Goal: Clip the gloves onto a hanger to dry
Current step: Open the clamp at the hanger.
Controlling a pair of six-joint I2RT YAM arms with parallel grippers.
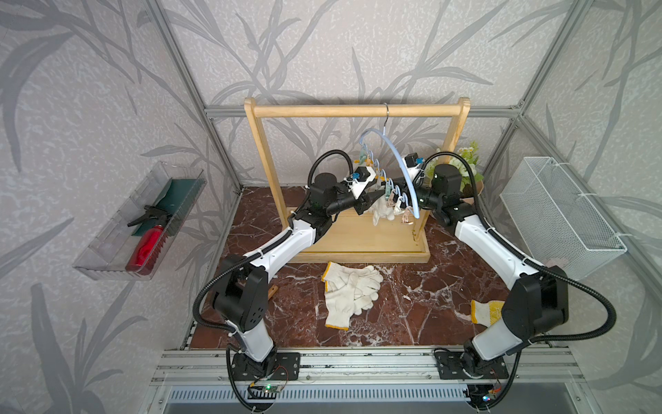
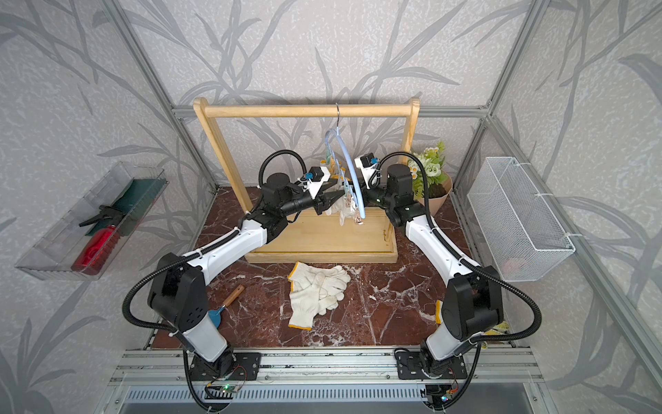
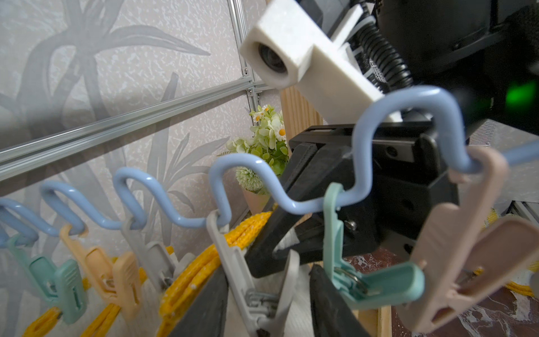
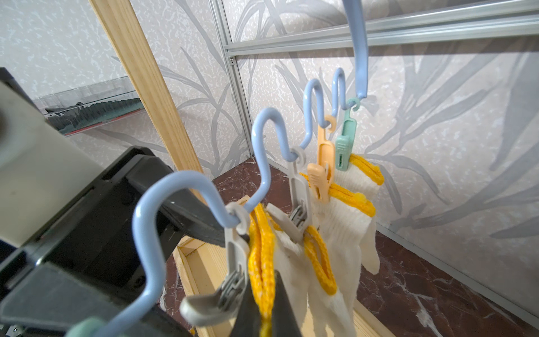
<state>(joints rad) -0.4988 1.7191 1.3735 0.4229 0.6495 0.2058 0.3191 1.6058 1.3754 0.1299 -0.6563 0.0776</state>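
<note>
A blue wavy hanger (image 1: 401, 168) hangs by its hook from the wooden rack (image 1: 354, 110). Coloured clips hang along it, and several white gloves (image 4: 344, 221) with yellow cuffs are clipped at its far end. My right gripper (image 4: 265, 309) is shut on one more glove's yellow cuff (image 4: 261, 262), held up beside a grey clip (image 4: 233, 280). My left gripper (image 3: 267, 280) is closing on that grey clip (image 3: 253, 294), one finger on each handle. More white gloves (image 1: 349, 292) lie in a pile on the marble table in front of the rack.
A yellow-patterned glove (image 1: 487, 312) lies at the front right beside the right arm. A wooden-handled tool (image 2: 229, 297) lies front left. A flower pot (image 2: 431, 179) stands behind the right arm. A clear tray with a red spray bottle (image 1: 147, 243) and a white wire basket (image 1: 559, 215) hang on the side walls.
</note>
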